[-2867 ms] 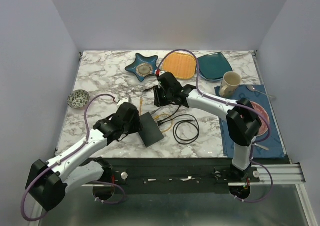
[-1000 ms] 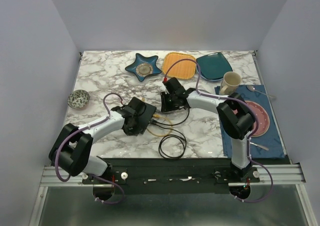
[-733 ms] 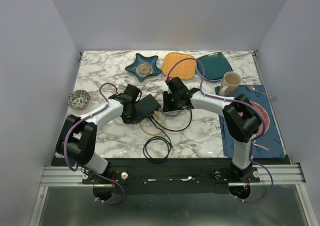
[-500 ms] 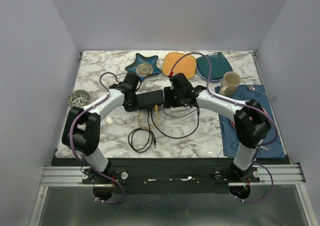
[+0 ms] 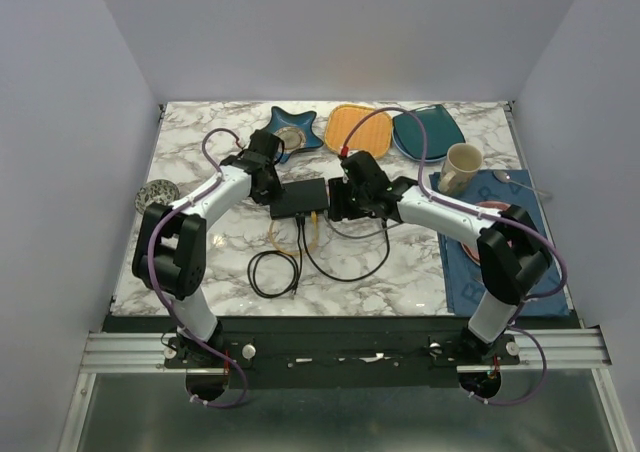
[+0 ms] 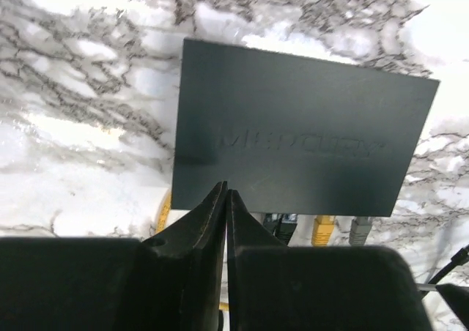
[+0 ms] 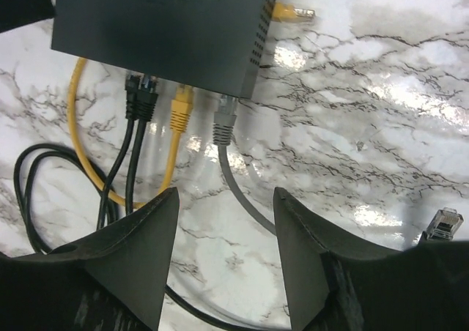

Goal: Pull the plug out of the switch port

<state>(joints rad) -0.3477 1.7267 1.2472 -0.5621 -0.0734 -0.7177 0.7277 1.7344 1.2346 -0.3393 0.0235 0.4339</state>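
The switch (image 5: 301, 198) is a flat matte black box lying mid-table with its sockets on the near edge. In the right wrist view, the switch (image 7: 161, 23) has black plugs (image 7: 141, 97), a yellow plug (image 7: 180, 108) and a grey plug (image 7: 224, 122) in its ports. My right gripper (image 7: 223, 199) is open and empty, just near of the grey plug, with the grey cable running between the fingers. My left gripper (image 6: 226, 190) is shut and empty, its tips over the near left corner of the switch (image 6: 300, 148). In the top view, the left gripper (image 5: 272, 194) and right gripper (image 5: 338, 204) flank the switch.
A black cable coil (image 5: 272, 272) lies in front. A loose yellow plug (image 7: 293, 12) and a loose black plug (image 7: 445, 222) lie to the right. A star dish (image 5: 285, 132), orange plate (image 5: 358, 130), teal plate (image 5: 428, 132), mug (image 5: 462, 167), small bowl (image 5: 157, 194) and blue mat (image 5: 500, 262) surround the area.
The cable coil has moved left, and the switch has slid straight back and turned level. The left arm moved straight back with it. The right gripper came to the switch's right end.
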